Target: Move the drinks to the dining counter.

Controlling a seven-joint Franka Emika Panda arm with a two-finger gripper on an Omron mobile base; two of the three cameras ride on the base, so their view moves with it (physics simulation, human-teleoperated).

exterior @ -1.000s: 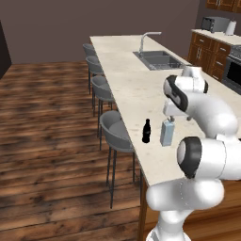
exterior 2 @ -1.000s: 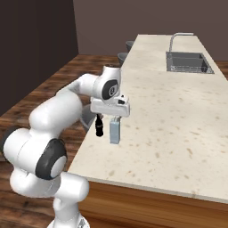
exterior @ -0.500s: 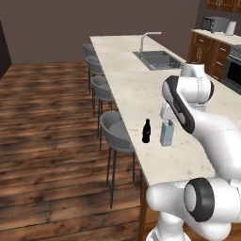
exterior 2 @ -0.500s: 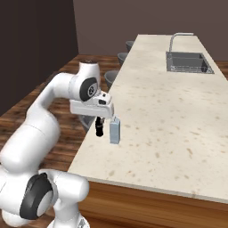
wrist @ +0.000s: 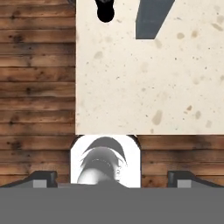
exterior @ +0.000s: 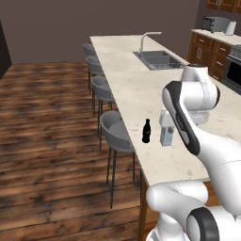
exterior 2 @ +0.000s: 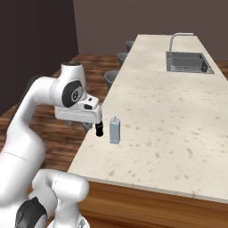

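- Carton (exterior: 166,134), pale blue-grey, gable top: upright on the dining counter (exterior: 136,89), near its stool-side edge
- Small dark bottle (exterior: 146,131): upright just beside the carton, closer to the edge, apart from it
- Gripper (wrist: 111,176): jaws spread wide, holding nothing, raised over the counter's near end
- Stools (exterior: 114,132): grey, in a row along the counter
- Sink (exterior: 157,60) with curved faucet (exterior: 147,40): at the far end

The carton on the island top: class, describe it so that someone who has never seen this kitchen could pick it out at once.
Find the long pale speckled dining counter with the sink set into it. Near its stool-side edge, at the end far from the sink, two drinks stand side by side. The carton is the pale blue-grey box with a gabled top; its neighbour is a smaller dark bottle.
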